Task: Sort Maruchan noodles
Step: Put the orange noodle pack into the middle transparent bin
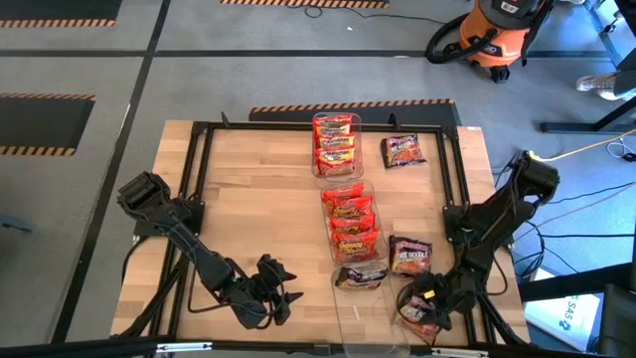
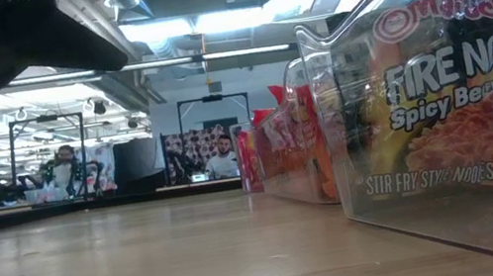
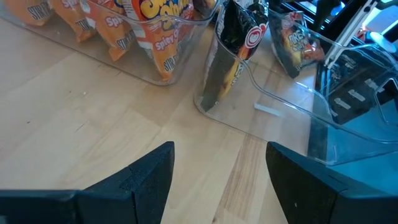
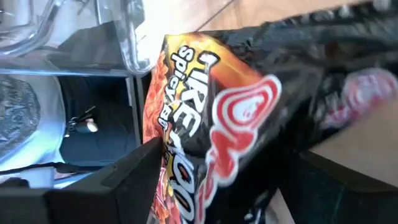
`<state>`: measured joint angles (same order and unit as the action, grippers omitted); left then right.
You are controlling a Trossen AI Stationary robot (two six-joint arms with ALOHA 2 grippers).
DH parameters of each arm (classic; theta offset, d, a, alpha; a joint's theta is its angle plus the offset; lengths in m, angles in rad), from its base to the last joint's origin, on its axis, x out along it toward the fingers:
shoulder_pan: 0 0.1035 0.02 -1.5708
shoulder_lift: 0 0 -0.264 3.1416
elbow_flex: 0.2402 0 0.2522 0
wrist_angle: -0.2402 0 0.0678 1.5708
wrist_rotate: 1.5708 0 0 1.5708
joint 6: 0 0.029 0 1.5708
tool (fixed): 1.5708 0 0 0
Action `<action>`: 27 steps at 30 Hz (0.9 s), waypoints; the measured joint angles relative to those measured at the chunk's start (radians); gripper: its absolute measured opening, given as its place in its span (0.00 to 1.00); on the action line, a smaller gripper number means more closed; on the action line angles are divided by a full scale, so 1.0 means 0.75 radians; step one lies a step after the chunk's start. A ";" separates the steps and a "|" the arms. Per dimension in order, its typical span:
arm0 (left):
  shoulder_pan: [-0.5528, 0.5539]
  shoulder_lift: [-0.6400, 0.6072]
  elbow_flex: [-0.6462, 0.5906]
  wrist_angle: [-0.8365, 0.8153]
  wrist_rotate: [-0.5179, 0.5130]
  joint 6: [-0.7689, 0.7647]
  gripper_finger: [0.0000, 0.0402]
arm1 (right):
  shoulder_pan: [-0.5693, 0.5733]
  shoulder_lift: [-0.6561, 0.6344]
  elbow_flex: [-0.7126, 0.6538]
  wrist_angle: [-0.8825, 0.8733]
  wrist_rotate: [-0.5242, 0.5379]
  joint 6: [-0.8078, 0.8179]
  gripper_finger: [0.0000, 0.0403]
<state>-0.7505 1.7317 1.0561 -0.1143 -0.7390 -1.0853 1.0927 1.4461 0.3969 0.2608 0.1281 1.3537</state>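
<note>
A: Report the right gripper [image 1: 422,310].
B: It sits at the near right corner of the table [image 1: 248,189]. Its fingers [image 4: 134,171] straddle a dark Fire Noodle packet [image 4: 205,124] — one on either side. Whether they actually pinch it cannot be told.

A: And the left gripper [image 1: 281,291]?
B: Near the front edge, left of the clear bins. Its fingers [image 3: 149,174] are spread apart with only bare wood between them.

A: Locate the remaining noodles.
B: Three clear bins run down the table's centre line. The far bin [image 1: 336,144] holds red-yellow packets, the middle bin [image 1: 349,221] holds orange-red packets, and the near bin [image 1: 363,298] holds one dark packet [image 1: 360,275] standing against its far wall. Two more dark packets lie loose on the wood — one [image 1: 403,150] right of the far bin, one [image 1: 409,255] right of the middle bin.
</note>
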 joint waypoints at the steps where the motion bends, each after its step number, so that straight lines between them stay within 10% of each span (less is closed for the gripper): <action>1: 0.002 0.000 0.000 0.000 0.000 0.001 0.62 | 0.000 0.019 0.001 0.024 -0.003 0.000 0.71; 8: 0.009 0.000 0.000 0.000 0.000 0.003 0.62 | 0.000 0.093 0.002 0.131 -0.011 -0.020 0.66; 19: 0.008 0.000 0.000 0.000 0.000 0.003 0.62 | 0.000 0.096 0.003 0.189 -0.042 -0.104 0.23; 27: 0.008 0.000 0.000 -0.001 0.001 0.003 0.62 | 0.000 -0.022 0.041 0.039 -0.130 -0.107 0.18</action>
<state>-0.7444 1.7317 1.0561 -0.1146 -0.7384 -1.0828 1.0924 1.4298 0.4279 0.2898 0.0307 1.2732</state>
